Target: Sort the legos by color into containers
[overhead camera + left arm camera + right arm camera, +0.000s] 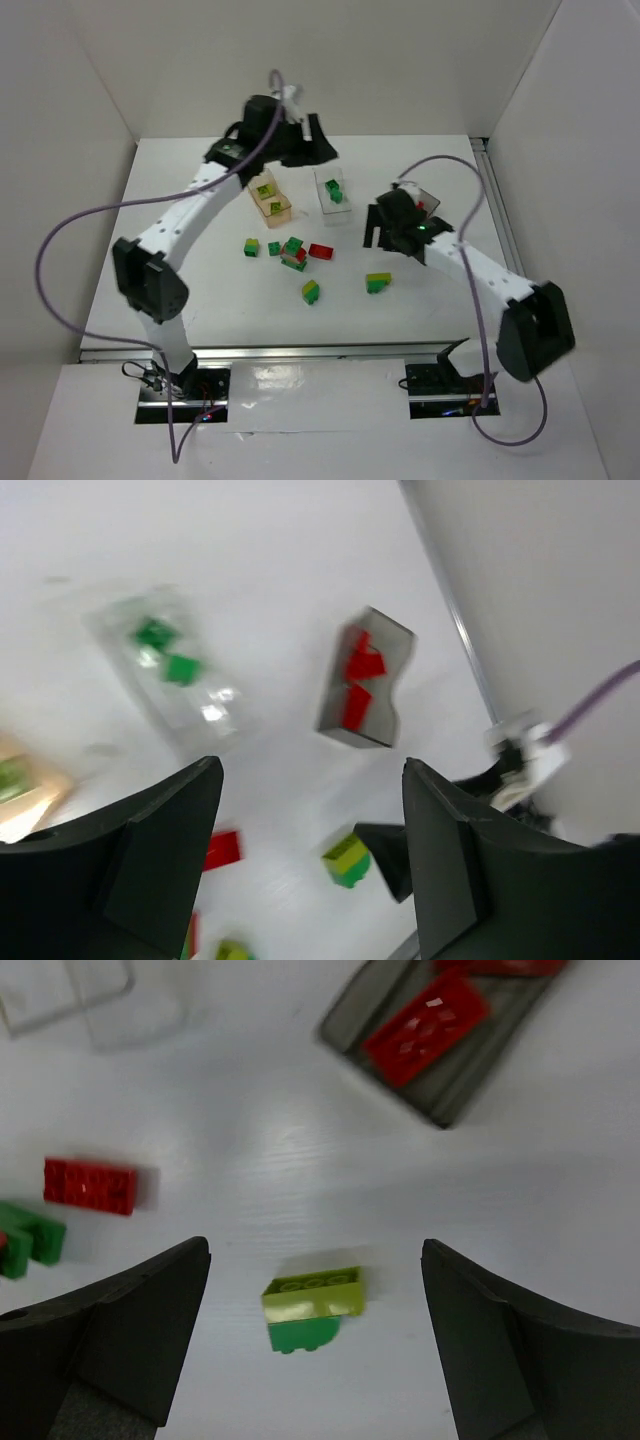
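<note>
Nearest the arm bases, well short of the clear container [333, 190], two yellow-green-on-green legos lie on the white table [200, 300]. One stack [311, 292] is slightly to the container's left and the other stack [378, 283] is to its right. Closer to the clear container lies a flat red brick [321, 251]. A red-and-green cluster [293, 252] and a small green piece [273, 248] sit further left.

The right gripper [315, 1250] hovers just right of the clear container and a little nearer. Its jaws are spread wide and hold nothing.

The clear container holds green bricks [165, 650]. Left of it stands the orange-tan container [271, 197] with yellow-green pieces. To its right is the smoky grey container [395, 680] with red bricks.

Above and beyond the clear container hangs the left gripper [310, 780], jaws apart and empty.
</note>
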Available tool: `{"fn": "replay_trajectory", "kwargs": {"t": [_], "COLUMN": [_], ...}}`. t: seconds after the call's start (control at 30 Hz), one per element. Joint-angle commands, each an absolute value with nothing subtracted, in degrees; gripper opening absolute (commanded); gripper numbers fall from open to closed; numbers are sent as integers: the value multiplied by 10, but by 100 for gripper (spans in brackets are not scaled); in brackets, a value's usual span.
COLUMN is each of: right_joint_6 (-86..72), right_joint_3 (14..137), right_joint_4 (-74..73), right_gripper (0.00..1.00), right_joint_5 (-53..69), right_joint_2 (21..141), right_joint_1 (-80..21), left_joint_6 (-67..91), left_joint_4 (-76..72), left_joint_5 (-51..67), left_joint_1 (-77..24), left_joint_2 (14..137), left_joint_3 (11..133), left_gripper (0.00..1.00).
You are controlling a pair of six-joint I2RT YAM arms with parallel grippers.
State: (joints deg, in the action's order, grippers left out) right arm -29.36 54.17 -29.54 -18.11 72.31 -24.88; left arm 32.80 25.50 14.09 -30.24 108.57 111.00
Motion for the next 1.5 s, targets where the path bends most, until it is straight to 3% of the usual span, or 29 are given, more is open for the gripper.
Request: {"fn": "replay_trajectory", "kwargs": {"t": [0.0,0.2,0.5,0.7,0.87,1.0,1.03,1.13,1.33,1.47], "right_joint_6": [-212,-106,-7,2,-4,-9,-14,-32,-104,-185], "right_joint_3": [611,686,744,737,707,707,707,700,645,597], "right_joint_4": [-281,-237,-152,-101,-66,-60,-60,-54,-81,-120], "right_gripper": [94,99,97,79,78,59,43,26,26,26], "right_joint_5": [-193,-185,-114,-39,-6,15,15,0,-59,-192], "right_joint_2": [836,991,1114,1130,1119,1119,1119,1096,944,851], "right_joint_1": [-352,-416,-403,-396,-396,-396,-396,-390,-355,-317], "left_joint_6": [314,314,297,292,287,287,287,287,281,281], "left_joint_4": [303,334,351,351,351,345,345,345,359,364], "left_joint_5": [45,-18,19,38,56,62,62,62,28,37], "left_joint_1": [-249,-175,-84,-55,-44,-39,-39,-39,-39,-39], "left_joint_2": [985,875,804,792,792,797,797,802,821,831], "left_joint_3": [1023,918,840,810,804,804,804,804,792,772], "left_gripper": [81,91,91,91,90,90,90,90,90,90]}}
